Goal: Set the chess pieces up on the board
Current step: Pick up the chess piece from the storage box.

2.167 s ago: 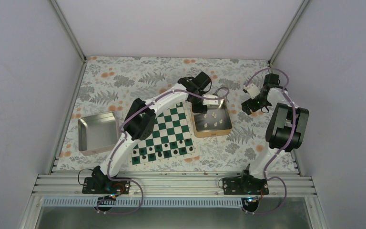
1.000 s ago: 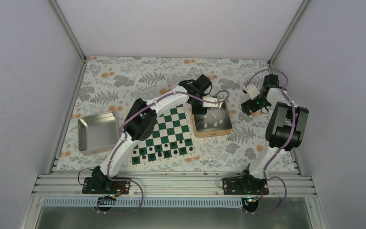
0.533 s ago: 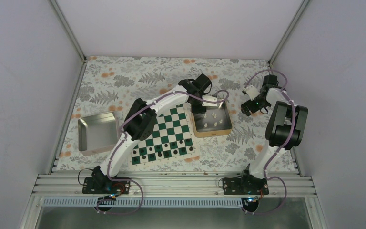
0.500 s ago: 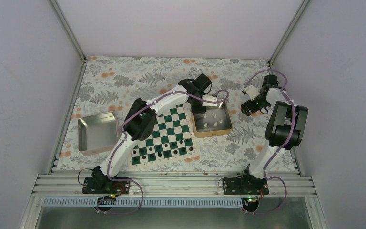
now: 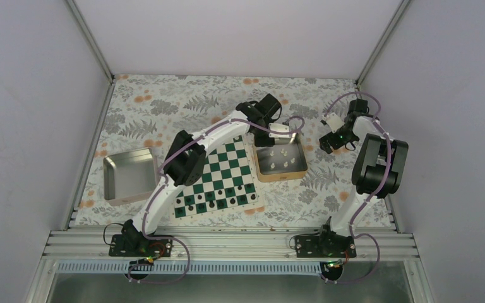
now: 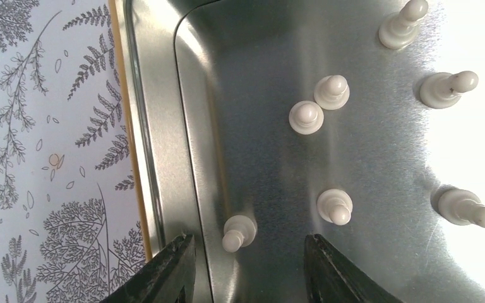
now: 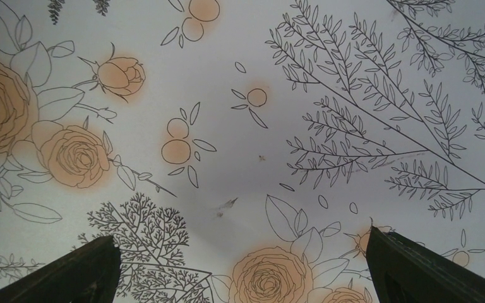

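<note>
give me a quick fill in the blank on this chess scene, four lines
1. In the left wrist view the tin shows ___ white pieces.
2. The left gripper hangs over the tin with its jaws ___.
3. The right gripper holds ___.
4. The pieces on the near side of the board are all ___.
Missing words: seven; open; nothing; dark.

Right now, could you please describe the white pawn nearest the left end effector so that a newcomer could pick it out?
Find the tan tin right of the chessboard; several white pawns sit in it. The one is the pawn just ahead of the left end effector. Unlike the others, farther out on the floor, it sits by the tin's side wall.
</note>
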